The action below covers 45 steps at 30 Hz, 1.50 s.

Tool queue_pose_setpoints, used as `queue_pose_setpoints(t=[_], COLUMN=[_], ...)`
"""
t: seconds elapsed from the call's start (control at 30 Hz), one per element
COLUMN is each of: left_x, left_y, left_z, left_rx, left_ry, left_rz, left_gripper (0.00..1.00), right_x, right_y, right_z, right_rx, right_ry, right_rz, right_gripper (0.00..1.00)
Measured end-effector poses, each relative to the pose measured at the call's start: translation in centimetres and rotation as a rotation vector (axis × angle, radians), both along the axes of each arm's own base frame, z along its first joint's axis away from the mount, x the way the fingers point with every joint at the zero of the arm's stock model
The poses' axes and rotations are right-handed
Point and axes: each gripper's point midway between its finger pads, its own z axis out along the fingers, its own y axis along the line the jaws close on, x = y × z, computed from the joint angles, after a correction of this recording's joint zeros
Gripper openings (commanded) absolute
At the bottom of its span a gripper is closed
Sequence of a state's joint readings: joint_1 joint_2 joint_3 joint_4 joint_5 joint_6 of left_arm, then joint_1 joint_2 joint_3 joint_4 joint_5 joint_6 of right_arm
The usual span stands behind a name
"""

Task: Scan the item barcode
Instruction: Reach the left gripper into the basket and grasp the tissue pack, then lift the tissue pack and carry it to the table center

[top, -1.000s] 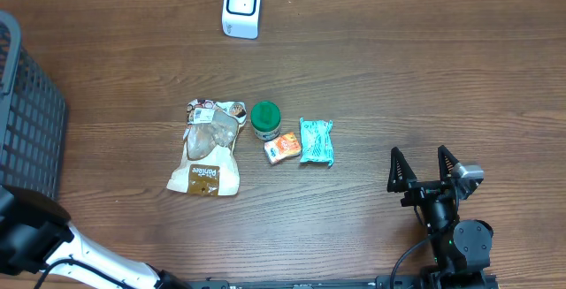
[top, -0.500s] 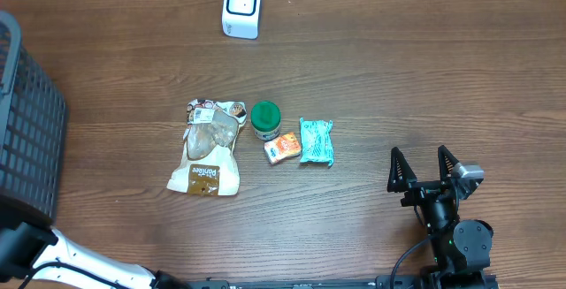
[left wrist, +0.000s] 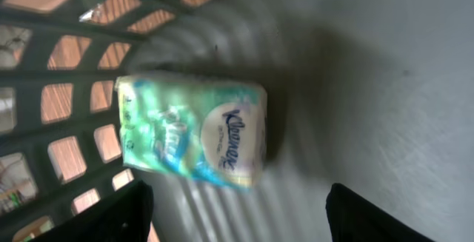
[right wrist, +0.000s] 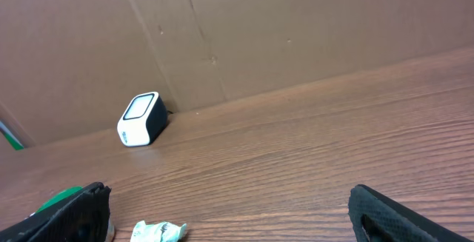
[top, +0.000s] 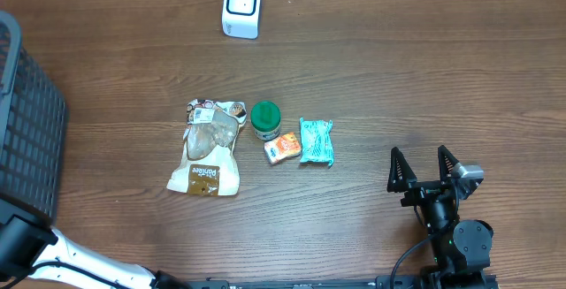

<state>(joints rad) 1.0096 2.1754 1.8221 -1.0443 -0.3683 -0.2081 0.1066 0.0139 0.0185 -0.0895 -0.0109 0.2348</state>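
So my left gripper is hanging inside the basket at the far left edge of the table. It's spread wide, both fingers parked off to the sides with nothing between them and nothing touching. Right below it a tissue pack lies flat on the basket floor, up against the mesh wall, and I'm clearly not holding it. My read is that this pack is still to be picked up, and I'm reaching down for it. The scanner sits at the far edge of the table, well away from everything. Four things wait in the middle: a brown bag, a green-lidded jar, an orange packet and a teal packet, all bunched close. Next move as I see it is to close on the tissue pack and lift it out of the basket without snagging the wall, so its barcode can face the scanner. My right gripper is at the near right, gaping fully and empty.
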Motion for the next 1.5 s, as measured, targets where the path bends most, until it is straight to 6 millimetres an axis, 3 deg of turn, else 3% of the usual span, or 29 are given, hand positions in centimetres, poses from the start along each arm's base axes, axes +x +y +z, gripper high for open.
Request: queue_pose_setpoints(t=[0.27,0.43,0.5,0.7,0.9,1.03,1.07,1.13,1.17,1.2,1.27,1.4,1.5], left_x=[-0.2,-0.5,-0.7,-1.1,-1.2,0.8,1.8,5.5,6.1,8.4,11.2,15.7,17.8], left_y=[0.9,1.2,1.3,1.1,-0.6,-1.7,-1.7,-1.1,-1.1,-1.2,-1.9,-6.2,-11.6], left_z=[-2.3,-3.3,-3.5,-3.2,-3.0,-1.5,-0.6,3.5,4.5,8.0,13.2,24.4,32.0], left_rx=[0.052,0.086,0.098,0.1,0.034,0.006,0.019,0.112,0.13,0.202,0.3,0.451,0.508], left_ry=[0.023,0.037,0.046,0.068,0.107,0.092,0.078,0.004,-0.011,-0.071,-0.168,-0.454,-0.669], left_rz=[-0.035,-0.045,-0.041,-0.047,-0.068,-0.102,-0.114,-0.161,-0.169,-0.202,-0.238,-0.314,-0.417], left_gripper=[0.66,0.26,0.04,0.04,0.04,0.04,0.04,0.04,0.04,0.04,0.05,0.04,0.04], right_x=[0.0,0.0,0.0,0.0,0.0,0.0,0.0,0.0,0.0,0.0,0.0,0.0,0.0], right_y=[0.0,0.0,0.0,0.0,0.0,0.0,0.0,0.0,0.0,0.0,0.0,0.0,0.0], right_z=[0.0,0.0,0.0,0.0,0.0,0.0,0.0,0.0,0.0,0.0,0.0,0.0,0.0], right_rx=[0.0,0.0,0.0,0.0,0.0,0.0,0.0,0.0,0.0,0.0,0.0,0.0,0.0], right_ry=[0.0,0.001,0.0,0.001,0.0,0.001,0.0,0.0,0.0,0.0,0.0,0.0,0.0], right_rz=[0.0,0.0,0.0,0.0,0.0,-0.001,0.0,-0.001,-0.001,0.0,0.0,0.0,-0.001], right_gripper=[1.0,1.0,1.0,1.0,1.0,1.0,1.0,1.0,1.0,1.0,1.0,1.0,1.0])
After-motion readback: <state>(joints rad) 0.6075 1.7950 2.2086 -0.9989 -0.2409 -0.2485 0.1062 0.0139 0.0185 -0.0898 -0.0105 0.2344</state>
